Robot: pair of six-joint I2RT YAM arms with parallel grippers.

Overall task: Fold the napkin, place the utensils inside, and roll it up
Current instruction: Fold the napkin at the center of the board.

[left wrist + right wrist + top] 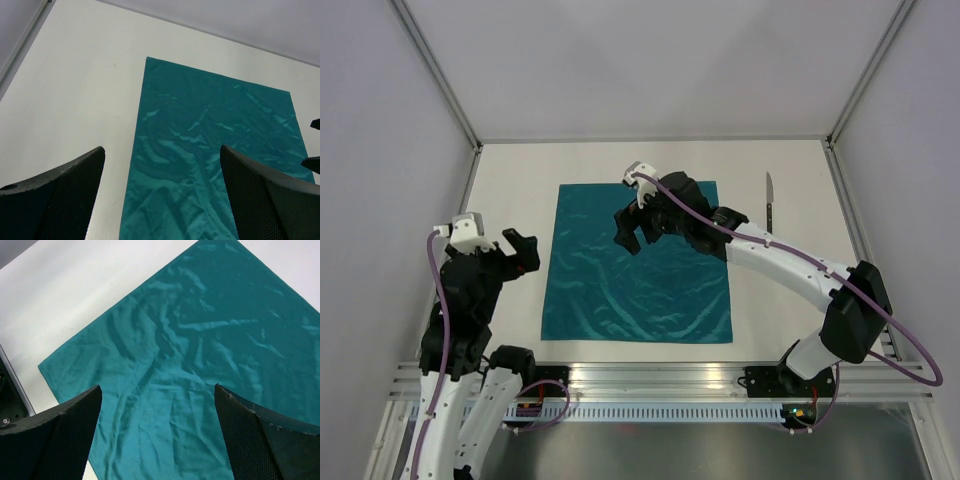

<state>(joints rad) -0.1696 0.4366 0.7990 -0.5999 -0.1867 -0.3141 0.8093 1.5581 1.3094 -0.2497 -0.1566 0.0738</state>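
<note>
We count one teal blue-green square cloth napkin [635, 285], one slim silver table knife with a darker handle [770, 203], and two black end effectors. All of them are on or over the white desk [520, 180].

The napkin lies flat and open in the middle of the desk, with many small wrinkles. The knife lies on the bare desk to the right of the napkin, near its far right corner. It does not touch the cloth, and its blade points away from the arms.

The left end effector [518, 250] is spread wide and holds nothing. It hangs by the left edge of the napkin; in its wrist view, one finger [60, 195] is over the bare desk.

The right end effector [633, 238] is spread wide too, and it also holds nothing. It hangs over the far middle part of the napkin. It is high above the desk.
</note>
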